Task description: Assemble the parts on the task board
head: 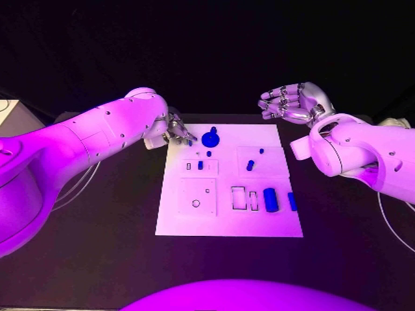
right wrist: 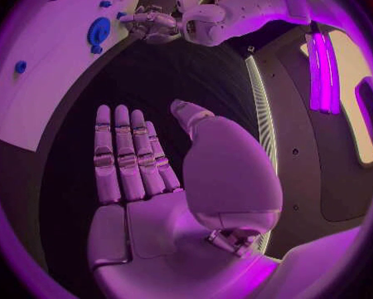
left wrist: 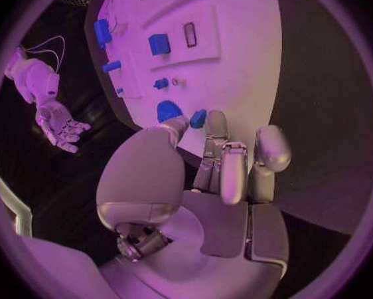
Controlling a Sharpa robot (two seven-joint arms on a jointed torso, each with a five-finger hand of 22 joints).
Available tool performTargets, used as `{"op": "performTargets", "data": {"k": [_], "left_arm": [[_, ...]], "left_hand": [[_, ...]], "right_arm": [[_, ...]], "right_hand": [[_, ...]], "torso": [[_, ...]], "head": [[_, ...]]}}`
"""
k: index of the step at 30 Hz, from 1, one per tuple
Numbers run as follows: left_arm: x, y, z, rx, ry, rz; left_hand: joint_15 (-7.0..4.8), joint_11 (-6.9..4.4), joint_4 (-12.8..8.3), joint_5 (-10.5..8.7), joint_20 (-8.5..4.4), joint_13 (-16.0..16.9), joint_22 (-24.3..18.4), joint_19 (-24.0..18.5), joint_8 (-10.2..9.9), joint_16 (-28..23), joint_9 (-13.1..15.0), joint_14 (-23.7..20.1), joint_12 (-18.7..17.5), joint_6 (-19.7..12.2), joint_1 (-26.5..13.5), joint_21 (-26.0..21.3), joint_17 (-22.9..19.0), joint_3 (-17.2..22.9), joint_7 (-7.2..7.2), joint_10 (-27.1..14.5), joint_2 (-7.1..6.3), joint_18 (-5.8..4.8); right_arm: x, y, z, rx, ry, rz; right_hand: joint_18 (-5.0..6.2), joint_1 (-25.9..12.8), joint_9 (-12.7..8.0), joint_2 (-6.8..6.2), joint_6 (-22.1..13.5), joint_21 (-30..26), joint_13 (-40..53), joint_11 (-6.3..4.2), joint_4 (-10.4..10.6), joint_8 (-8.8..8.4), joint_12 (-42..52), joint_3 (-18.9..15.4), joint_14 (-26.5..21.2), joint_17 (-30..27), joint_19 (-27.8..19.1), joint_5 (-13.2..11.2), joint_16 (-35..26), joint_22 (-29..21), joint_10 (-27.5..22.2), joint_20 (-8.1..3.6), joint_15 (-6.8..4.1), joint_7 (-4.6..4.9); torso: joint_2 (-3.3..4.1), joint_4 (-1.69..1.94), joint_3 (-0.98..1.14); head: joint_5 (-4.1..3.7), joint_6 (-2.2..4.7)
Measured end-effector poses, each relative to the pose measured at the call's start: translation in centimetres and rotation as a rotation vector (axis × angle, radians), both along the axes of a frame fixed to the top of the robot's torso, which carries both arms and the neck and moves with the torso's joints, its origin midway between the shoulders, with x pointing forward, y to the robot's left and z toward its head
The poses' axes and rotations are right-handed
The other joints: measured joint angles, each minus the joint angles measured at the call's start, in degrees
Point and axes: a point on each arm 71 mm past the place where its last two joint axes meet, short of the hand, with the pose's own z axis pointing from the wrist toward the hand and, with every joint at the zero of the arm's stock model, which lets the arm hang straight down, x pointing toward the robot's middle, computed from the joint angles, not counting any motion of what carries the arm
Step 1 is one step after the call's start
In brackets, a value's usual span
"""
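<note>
Head view: the left hand (head: 177,131) sits at the far left corner of the white task board (head: 228,223), right beside a big round blue part (head: 211,138). From the left wrist view, its fingertips (left wrist: 216,123) reach to a small blue part beside that one, but I cannot tell if they hold it. Well off the board over the black table (head: 76,259), the right hand (head: 294,102) is up with its fingers partly curled, holding nothing.

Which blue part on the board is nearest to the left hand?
The small blue part beside the large round one at the board's far edge. It lies just beside the left hand's fingertips; the other blue parts lie farther from the hand.
</note>
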Motion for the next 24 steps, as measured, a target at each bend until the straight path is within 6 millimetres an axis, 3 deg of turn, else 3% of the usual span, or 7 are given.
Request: {"op": "performTargets", "data": {"k": [19,24], "left_arm": [[0.03,0.06,0.01,-0.032,-0.003,0.021],[0.01,0.14,0.02,-0.043,-0.003,0.027]], "left_hand": [[-0.39,-0.4,-0.7,0.0,-0.21,-0.4,0.1,0.2,0.9,0.0,0.0,0.0,0.0,0.4,3.3,0.0,0.0,1.6,-0.4,0.4,2.16,0.0],[-0.63,-0.6,-3.2,-0.1,-0.51,-0.8,0.2,0.5,1.8,0.0,0.0,0.2,-0.4,-0.3,7.6,0.0,0.0,7.1,-0.74,0.6,2.38,0.0]], "right_arm": [[0.07,0.06,-0.04,-0.001,0.003,0.003],[0.1,0.08,-0.06,-0.001,0.006,0.005]], "right_hand": [[0.0,0.0,0.0,0.0,0.2,0.0,0.0,0.0,0.0,0.0,0.0,0.0,0.0,0.0,0.0,0.0,0.0,0.0,0.0,0.0,0.0,0.21],[0.0,0.0,0.0,0.0,0.2,0.0,0.0,0.0,0.0,0.0,0.0,0.0,0.0,0.0,0.0,0.0,0.0,0.0,0.0,0.0,0.0,0.21]], "torso": [[-0.01,0.08,0.0],[0.01,0.09,0.0]], "head": [[-0.12,-0.18],[-0.07,-0.24]]}}
